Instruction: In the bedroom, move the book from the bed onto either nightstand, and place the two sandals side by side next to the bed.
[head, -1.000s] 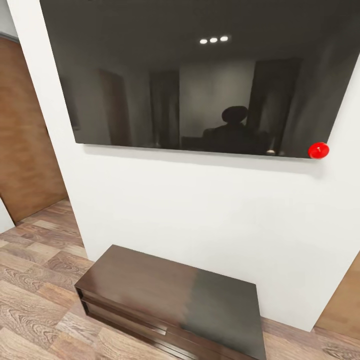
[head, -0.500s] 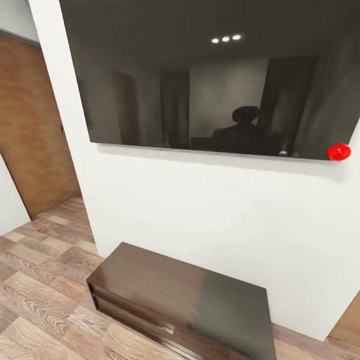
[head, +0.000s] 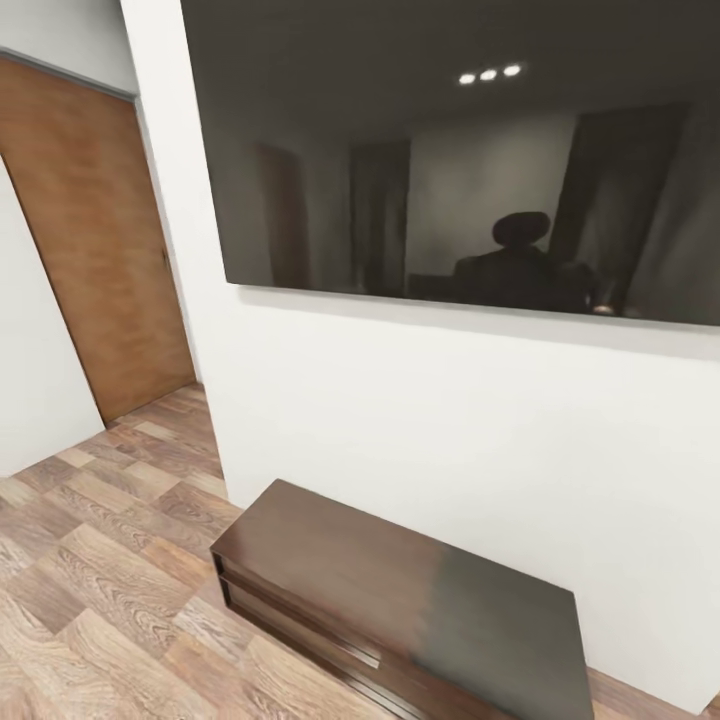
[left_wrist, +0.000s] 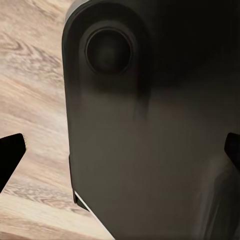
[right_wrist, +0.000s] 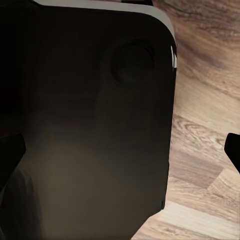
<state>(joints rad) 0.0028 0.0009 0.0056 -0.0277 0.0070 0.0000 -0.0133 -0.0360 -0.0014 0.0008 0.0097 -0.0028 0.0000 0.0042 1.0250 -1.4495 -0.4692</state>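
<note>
Bedroom wall, plain white, faces the head camera, with a large dark television screen mounted on it, reflecting ceiling lights and a dim silhouette. Below it a long low dark-brown cabinet with drawer fronts stands against the wall on the wood-plank floor. At the left is a brown wooden door. In each wrist view a dark rounded robot body panel sits over the floor planks. The left end effector and right end effector show black fingertips spread wide at the picture edges, released, holding nothing.
</note>
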